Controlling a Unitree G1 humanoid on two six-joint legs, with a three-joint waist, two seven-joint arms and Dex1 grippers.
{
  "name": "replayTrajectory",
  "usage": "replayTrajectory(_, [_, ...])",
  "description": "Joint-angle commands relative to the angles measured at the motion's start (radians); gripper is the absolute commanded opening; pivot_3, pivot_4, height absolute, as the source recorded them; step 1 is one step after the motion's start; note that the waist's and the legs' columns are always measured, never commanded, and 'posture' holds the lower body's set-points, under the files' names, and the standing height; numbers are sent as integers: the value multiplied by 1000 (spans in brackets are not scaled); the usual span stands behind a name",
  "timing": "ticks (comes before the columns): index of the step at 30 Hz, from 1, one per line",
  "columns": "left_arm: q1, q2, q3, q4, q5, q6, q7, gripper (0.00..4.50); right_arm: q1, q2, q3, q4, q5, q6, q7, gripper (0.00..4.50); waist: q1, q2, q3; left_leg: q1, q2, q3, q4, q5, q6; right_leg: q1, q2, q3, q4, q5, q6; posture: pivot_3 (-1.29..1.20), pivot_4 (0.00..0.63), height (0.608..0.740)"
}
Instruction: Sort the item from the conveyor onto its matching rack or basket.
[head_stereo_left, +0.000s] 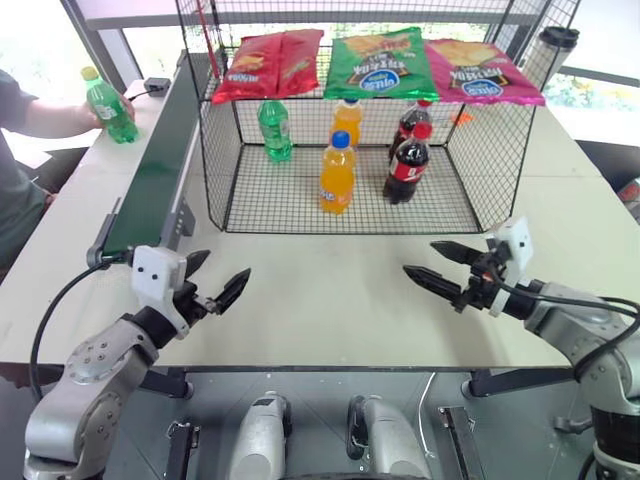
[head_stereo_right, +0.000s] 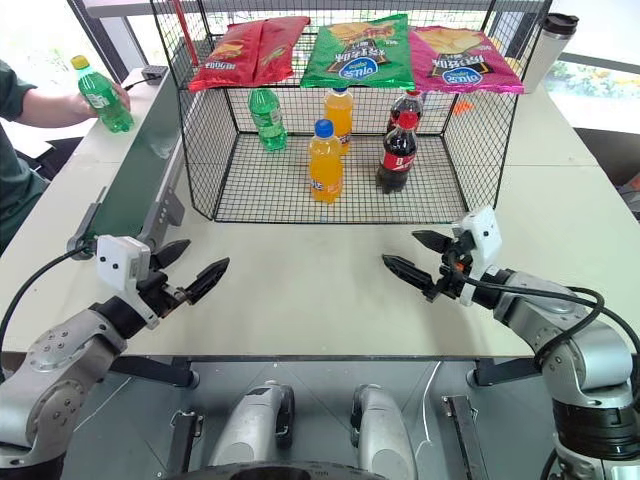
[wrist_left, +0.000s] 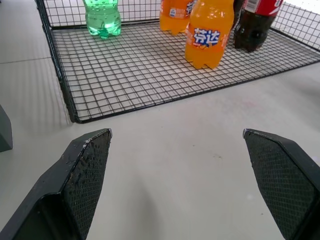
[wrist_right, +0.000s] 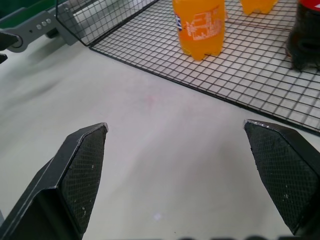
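The item, a green bottle with a yellow cap (head_stereo_left: 108, 105), is upright at the far left, beside the conveyor (head_stereo_left: 160, 160), with a person's hand (head_stereo_left: 122, 112) around it. The black wire rack (head_stereo_left: 270, 195) stands at the table's middle back, right of the belt. My left gripper (head_stereo_left: 218, 275) hovers open over the bare tabletop near the belt's near end, nothing between its fingers (wrist_left: 85, 165). My right gripper (head_stereo_left: 420, 258) is open and empty too, in front of the rack's right half. Both are far from the item.
Inside the rack stand a green bottle (head_stereo_left: 275, 128), two orange bottles (head_stereo_left: 337, 175) and two cola bottles (head_stereo_left: 408, 165). Snack bags (head_stereo_left: 378, 62) lie on its top. A tumbler (head_stereo_left: 552, 50) is at the back right. A person sits at the left.
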Motion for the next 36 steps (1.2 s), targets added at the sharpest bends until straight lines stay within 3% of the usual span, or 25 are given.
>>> replayTrajectory(1, [9, 1, 20, -56, -3, -6, 14, 4407, -23, -6, -2, 0, 0, -22, 13, 4500, 0, 0, 0, 0, 0, 0, 0, 0, 0, 0, 0, 0, 0, 0, 0, 0, 150, 740])
replayTrajectory(36, [-13, -6, -15, -62, -20, -3, 46, 4407, -37, 2, 50, 28, -53, -74, 28, 4500, 0, 0, 0, 0, 0, 0, 0, 0, 1, 0, 0, 0, 0, 0, 0, 0, 150, 740])
